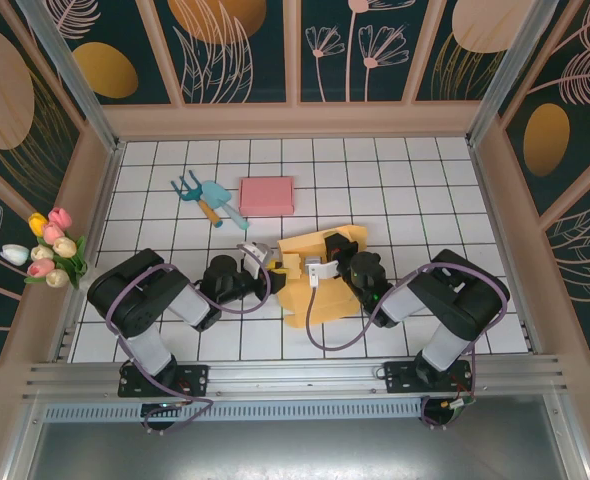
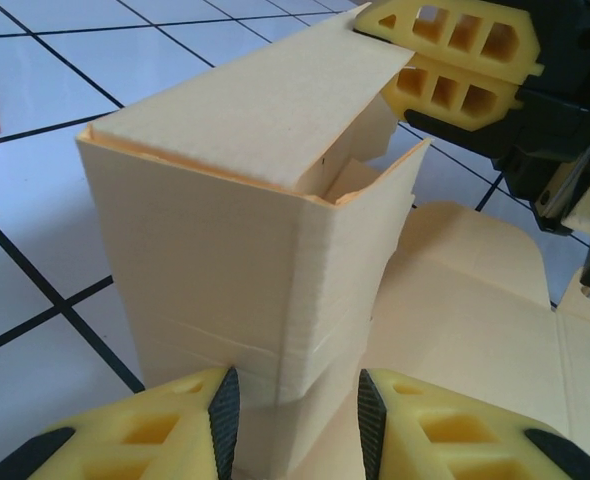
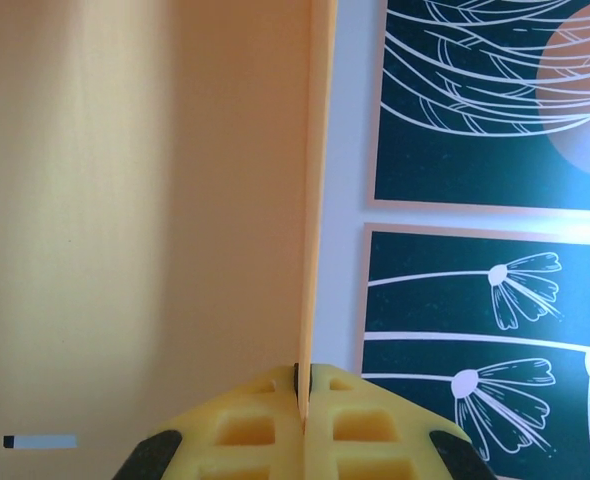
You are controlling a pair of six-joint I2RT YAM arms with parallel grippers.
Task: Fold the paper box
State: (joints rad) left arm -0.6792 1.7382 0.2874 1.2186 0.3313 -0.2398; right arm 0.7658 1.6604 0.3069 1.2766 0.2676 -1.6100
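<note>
Left claw [image 2: 293,415] part open at matte yellow paper box [image 2: 225,240] corner, right claw [image 3: 303,385] pinched on thin flap [image 3: 317,200]

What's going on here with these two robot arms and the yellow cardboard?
Two arms are folding a yellow paper box. The left pincer is part open at a raised corner near its base; the right pincer is shut on the edge of a flap. The box is half formed, the rest lying flat.
</note>
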